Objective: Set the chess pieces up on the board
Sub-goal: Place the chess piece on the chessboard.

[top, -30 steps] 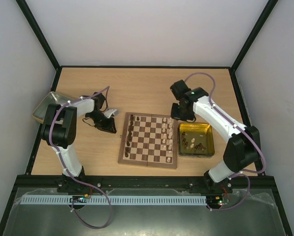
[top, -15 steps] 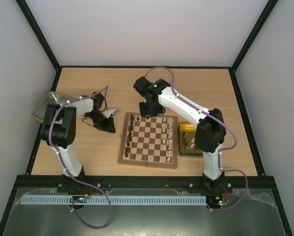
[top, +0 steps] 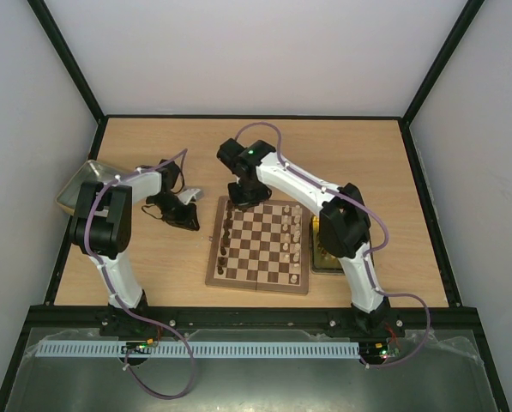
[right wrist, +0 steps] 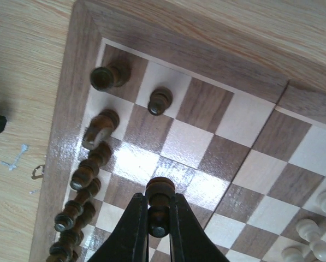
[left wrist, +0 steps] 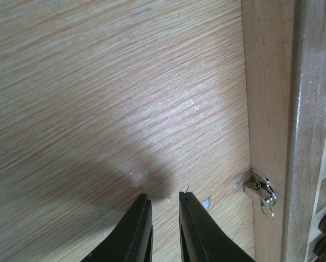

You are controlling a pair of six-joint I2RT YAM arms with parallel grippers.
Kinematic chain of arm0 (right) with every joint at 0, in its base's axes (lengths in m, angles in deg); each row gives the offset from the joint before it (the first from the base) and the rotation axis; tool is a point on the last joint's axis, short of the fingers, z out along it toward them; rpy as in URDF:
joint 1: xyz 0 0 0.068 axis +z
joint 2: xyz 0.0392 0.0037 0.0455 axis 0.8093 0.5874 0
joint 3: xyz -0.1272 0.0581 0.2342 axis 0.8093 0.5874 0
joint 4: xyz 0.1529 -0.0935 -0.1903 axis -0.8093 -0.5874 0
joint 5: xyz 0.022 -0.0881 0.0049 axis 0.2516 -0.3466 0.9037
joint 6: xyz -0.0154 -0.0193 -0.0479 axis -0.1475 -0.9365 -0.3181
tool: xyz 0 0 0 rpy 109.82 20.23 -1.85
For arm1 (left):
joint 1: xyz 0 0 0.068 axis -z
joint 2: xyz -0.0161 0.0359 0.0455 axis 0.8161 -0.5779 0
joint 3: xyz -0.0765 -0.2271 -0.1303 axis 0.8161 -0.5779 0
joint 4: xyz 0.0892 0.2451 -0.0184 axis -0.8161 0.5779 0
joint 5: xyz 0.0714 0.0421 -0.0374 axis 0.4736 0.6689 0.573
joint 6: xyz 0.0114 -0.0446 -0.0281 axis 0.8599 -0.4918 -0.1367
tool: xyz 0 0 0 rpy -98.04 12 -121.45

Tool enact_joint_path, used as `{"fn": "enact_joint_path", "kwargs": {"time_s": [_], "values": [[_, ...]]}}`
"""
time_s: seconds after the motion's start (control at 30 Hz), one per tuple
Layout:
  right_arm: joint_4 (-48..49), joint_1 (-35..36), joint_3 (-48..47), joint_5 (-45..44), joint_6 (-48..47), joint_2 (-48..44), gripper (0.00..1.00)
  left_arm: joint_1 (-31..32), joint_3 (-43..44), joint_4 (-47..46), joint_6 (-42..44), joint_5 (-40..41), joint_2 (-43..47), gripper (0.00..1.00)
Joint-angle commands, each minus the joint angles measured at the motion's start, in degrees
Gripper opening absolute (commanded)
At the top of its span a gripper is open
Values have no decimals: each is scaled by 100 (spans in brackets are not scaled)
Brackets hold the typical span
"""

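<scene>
Right gripper [right wrist: 158,218] clenched on a dark brown turned wooden chess piece [right wrist: 159,210], above the square checked wooden board [top: 258,280] near its 11 o'clock corner. Left gripper [left wrist: 161,218] nearly closed, grasping nothing, over bare table at the board's 9 o'clock.

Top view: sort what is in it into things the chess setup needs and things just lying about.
Needed for the job:
- board
- dark pieces along its left edge
- pale pieces near its right side
- dark piece held in the right gripper
- yellow tray of spare pieces

Just lying about:
- grey tray at the table's left edge
</scene>
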Motion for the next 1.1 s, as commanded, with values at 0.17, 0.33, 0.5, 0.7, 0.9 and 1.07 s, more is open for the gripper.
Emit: {"fn": "enact_joint_path", "kwargs": {"time_s": [0.17,0.33,0.5,0.7,0.9,1.07], "values": [[-206,149,-479,-109,8,373,2,-34,59,-19,-23,170,51,18],[-190,207,-434,-171,4,471,2,-34,34,-35,-31,180,112,18],[-54,222,-255,-215,47,516,2,-34,25,-46,-27,194,144,22],[136,223,-85,-263,179,558,2,-34,-23,-89,-47,272,240,34],[241,211,-73,-247,203,660,2,-34,-67,-129,-66,325,328,46],[300,208,-92,-251,210,733,2,-43,-99,-158,-66,381,374,51]]}}
